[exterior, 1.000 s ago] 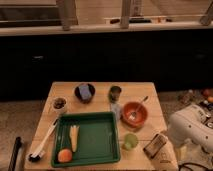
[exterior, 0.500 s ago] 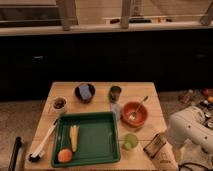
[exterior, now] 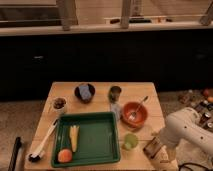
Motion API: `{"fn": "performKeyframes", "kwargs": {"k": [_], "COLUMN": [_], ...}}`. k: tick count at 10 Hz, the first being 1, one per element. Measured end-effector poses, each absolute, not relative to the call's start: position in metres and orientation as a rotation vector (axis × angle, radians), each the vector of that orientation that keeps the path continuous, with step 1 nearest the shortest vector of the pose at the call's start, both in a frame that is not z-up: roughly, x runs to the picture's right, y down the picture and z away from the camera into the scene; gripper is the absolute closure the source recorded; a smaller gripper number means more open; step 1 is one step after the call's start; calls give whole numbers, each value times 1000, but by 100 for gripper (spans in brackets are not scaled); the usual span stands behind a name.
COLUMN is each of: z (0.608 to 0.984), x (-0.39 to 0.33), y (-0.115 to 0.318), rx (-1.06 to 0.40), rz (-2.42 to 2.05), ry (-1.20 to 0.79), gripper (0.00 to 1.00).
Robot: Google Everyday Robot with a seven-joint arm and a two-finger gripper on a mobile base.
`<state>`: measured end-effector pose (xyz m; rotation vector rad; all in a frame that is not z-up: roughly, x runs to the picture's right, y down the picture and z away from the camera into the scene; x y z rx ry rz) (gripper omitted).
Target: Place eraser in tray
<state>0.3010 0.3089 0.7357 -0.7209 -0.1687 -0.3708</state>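
The green tray (exterior: 92, 142) lies at the front middle of the wooden table (exterior: 140, 92). It holds a yellow corn cob (exterior: 74, 137) and an orange fruit (exterior: 64, 155); its right half is bare. A small pale block (exterior: 116, 108), possibly the eraser, lies just behind the tray's far right corner, beside the orange bowl (exterior: 134, 114). My gripper (exterior: 154, 149) hangs from the white arm (exterior: 187, 127) over the table's front right corner, right of the tray and apart from the pale block.
A dark bowl with a blue object (exterior: 84, 92) and a dark cup (exterior: 115, 92) stand at the back. The orange bowl holds a spoon. A green cup (exterior: 130, 141) stands right of the tray. A small bowl (exterior: 59, 104) and a white brush (exterior: 42, 147) are at the left.
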Motion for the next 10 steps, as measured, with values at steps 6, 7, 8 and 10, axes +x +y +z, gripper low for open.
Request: {"fn": "performKeyframes", "kwargs": {"k": [6, 7, 8, 10], "z": [759, 761, 760, 760], "x": [306, 306, 307, 308], "y": [319, 317, 317, 310], "rx": [-692, -688, -688, -674], "rz": [-323, -323, -324, -326], "ry": [-170, -172, -173, -176], "gripper": [49, 59, 68, 88]}}
